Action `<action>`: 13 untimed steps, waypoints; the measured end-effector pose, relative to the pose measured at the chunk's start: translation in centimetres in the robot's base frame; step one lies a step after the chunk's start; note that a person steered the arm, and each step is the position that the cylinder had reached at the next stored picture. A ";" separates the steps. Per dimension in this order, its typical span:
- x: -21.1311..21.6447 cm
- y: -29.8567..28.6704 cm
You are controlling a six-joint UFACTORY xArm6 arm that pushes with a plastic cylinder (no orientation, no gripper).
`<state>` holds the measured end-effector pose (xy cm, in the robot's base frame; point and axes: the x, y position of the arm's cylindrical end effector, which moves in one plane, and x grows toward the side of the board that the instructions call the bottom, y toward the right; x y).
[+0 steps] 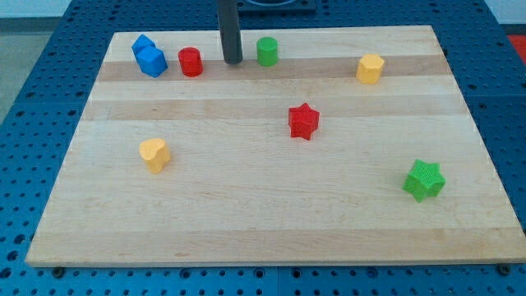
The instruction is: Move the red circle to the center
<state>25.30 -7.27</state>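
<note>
The red circle (191, 62) is a short red cylinder near the view's top left of the wooden board (271, 222). My tip (233, 62) is the lower end of a dark rod that comes down from the view's top. It stands a little to the right of the red circle, apart from it, and between it and a green circle (267, 51).
A blue block (149, 57) lies just left of the red circle. A red star (303, 121) sits near the board's middle. A yellow heart (154, 154) is at the left, a yellow block (370, 68) at the top right, and a green star (424, 179) at the right.
</note>
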 end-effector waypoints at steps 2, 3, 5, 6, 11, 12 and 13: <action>-1.8 -5.1; -1.8 -5.5; -1.8 -8.3; -1.8 -8.3; 5.1 -7.9; 7.4 -7.3; 9.6 -4.5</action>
<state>34.86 -11.78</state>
